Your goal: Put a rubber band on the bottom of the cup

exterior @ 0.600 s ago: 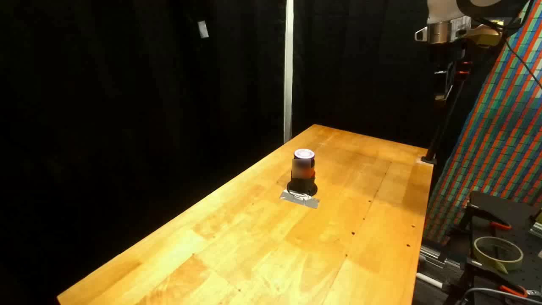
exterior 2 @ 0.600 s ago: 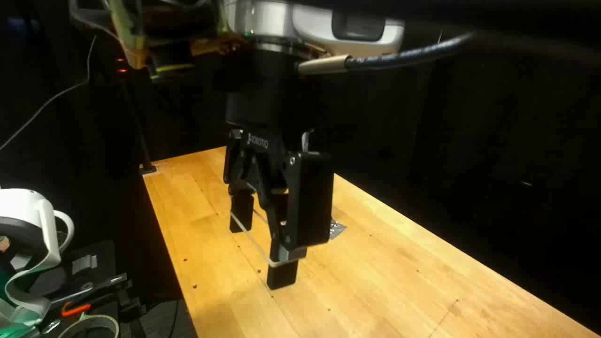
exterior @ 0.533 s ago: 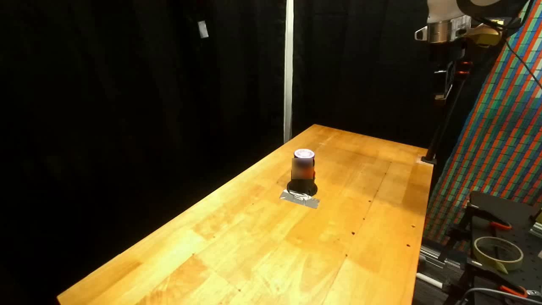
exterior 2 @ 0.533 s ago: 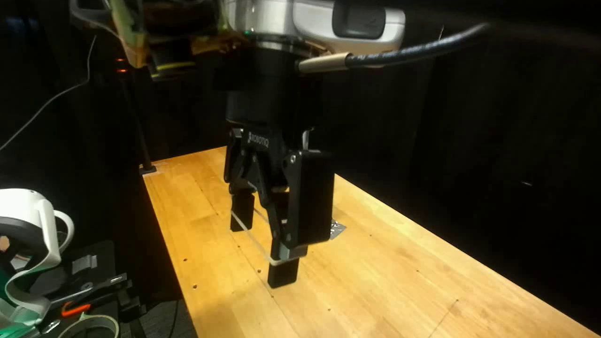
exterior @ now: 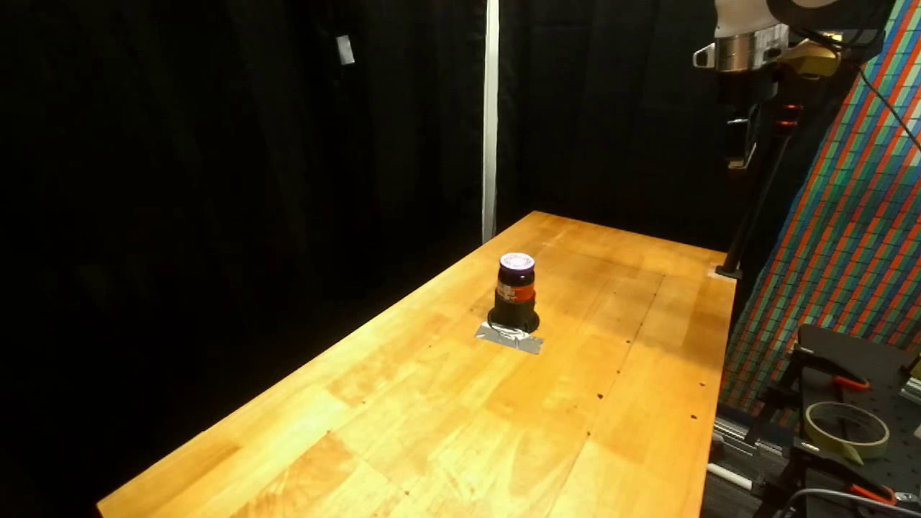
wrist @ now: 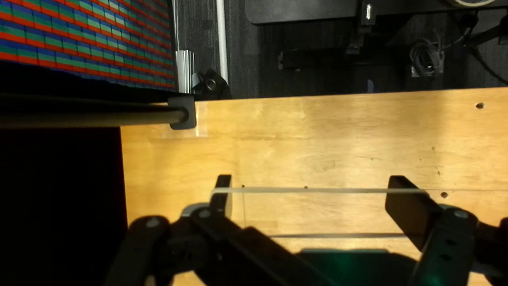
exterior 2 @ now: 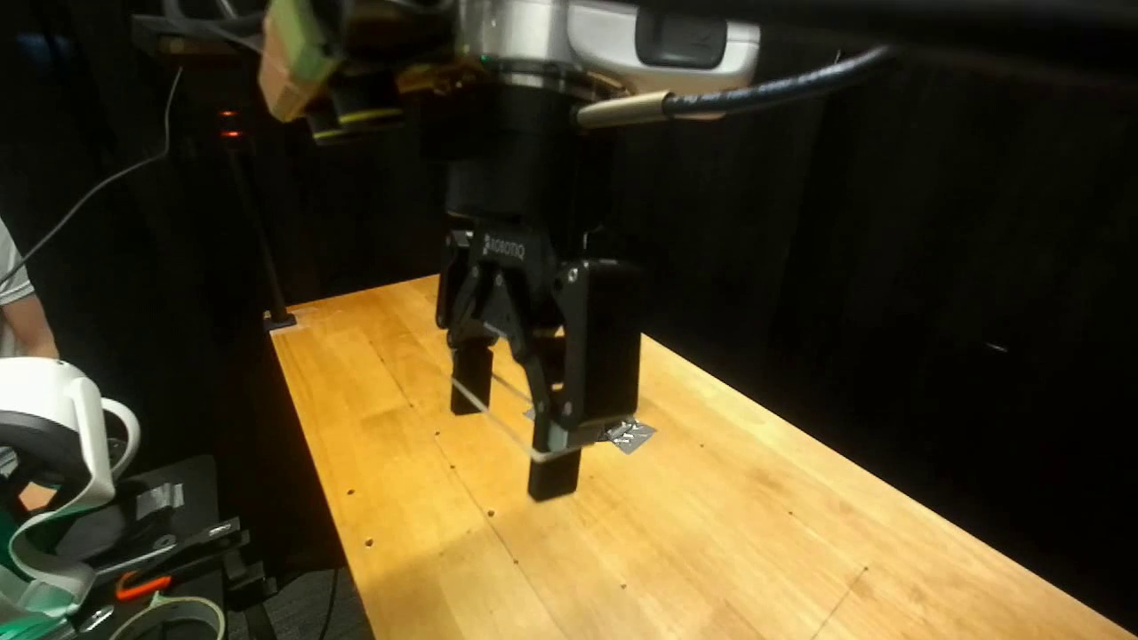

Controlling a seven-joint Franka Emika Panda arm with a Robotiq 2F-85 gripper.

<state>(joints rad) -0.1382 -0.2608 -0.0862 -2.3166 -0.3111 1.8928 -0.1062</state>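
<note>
Moved: gripper (exterior 2: 512,436), shifted slightly, towards the cup (exterior: 516,288) as judged in an exterior view; a person's arm (exterior 2: 28,324), newly in at the frame edge. Unmoved: the cup.

Gripper, one. Fingers (wrist: 405,210) spread wide, pinching nothing, hanging above the table (exterior: 432,403) well apart from the cup.

Rubber band (wrist: 317,190), one. Looped around the outside of both fingers, two strands drawn straight between them.

Cup, one. Standing on the table in a black base (exterior: 514,318), silver tape (exterior: 507,340) at its foot; which end is its bottom cannot be told.

Progress, by judgement: band loaded, done. Left: carrying it across, lowering it around the cup's bottom, slipping it off the fingers.

Materials: band pale, thin, seemingly taut elastic. Cup a squat cylinder, dark and glossy, orange-red label, white printed top with purple rim. Base flared, matt. Tape crinkled, shiny. Table of varnished wood blocks, dotted with dark holes. Fingers black, squared. Curtain (exterior: 288,216) black cloth.
</note>
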